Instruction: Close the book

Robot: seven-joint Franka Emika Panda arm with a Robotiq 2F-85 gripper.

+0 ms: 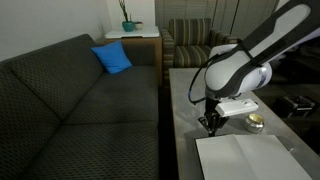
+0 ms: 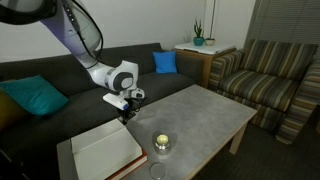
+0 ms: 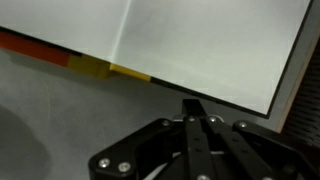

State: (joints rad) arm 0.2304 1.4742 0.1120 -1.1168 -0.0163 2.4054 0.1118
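Note:
The book [image 1: 250,155] lies open on the grey table [image 1: 185,100], its plain white pages facing up. In the wrist view the book [image 3: 200,40] fills the top, with a strip of yellow and red cover along its lower left edge. My gripper [image 3: 192,104] is shut with nothing between its fingers, its tip just off the book's far edge. In both exterior views the gripper [image 1: 210,125] [image 2: 127,116] hangs low over the table at the far corner of the book [image 2: 105,150].
A small round gold tin [image 1: 256,123] [image 2: 161,143] sits on the table beside the book. A dark sofa [image 2: 60,80] with a blue pillow [image 1: 112,58] runs along the table. A striped armchair [image 2: 270,75] and a side table with a plant [image 2: 199,42] stand beyond.

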